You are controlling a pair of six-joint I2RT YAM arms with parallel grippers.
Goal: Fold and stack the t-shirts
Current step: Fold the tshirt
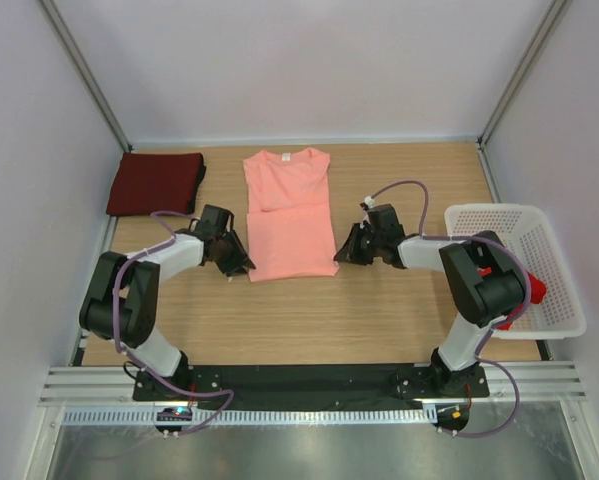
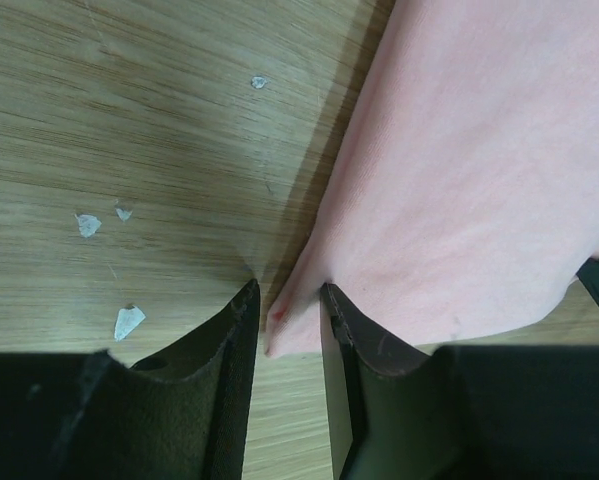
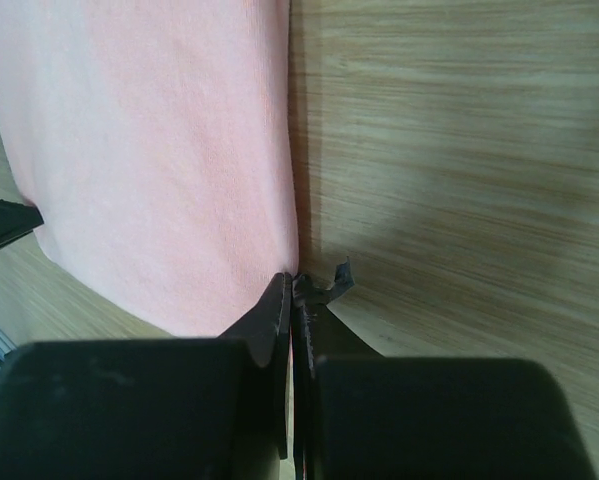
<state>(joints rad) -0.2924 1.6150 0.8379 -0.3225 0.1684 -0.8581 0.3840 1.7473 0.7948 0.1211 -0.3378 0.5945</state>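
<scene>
Wood tbl [image 1: 379, 320], 3 pale walls [image 1: 299, 60]

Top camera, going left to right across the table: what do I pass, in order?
maroon shirt → left hand → pink shirt → right hand → basket

Your left arm [image 1: 129, 300] and right arm [image 1: 479, 280] match: chunky black joints, white links between them, and a purple cable [image 1: 404, 183] looping along each. Your left gripper [image 2: 289, 300] and right gripper [image 3: 294, 290] end in matte black, wedge-shaped fingers [image 2: 209, 370] with scuffed edges; both bases [image 1: 169, 375] sit on a black plate [image 1: 309, 378]
</scene>
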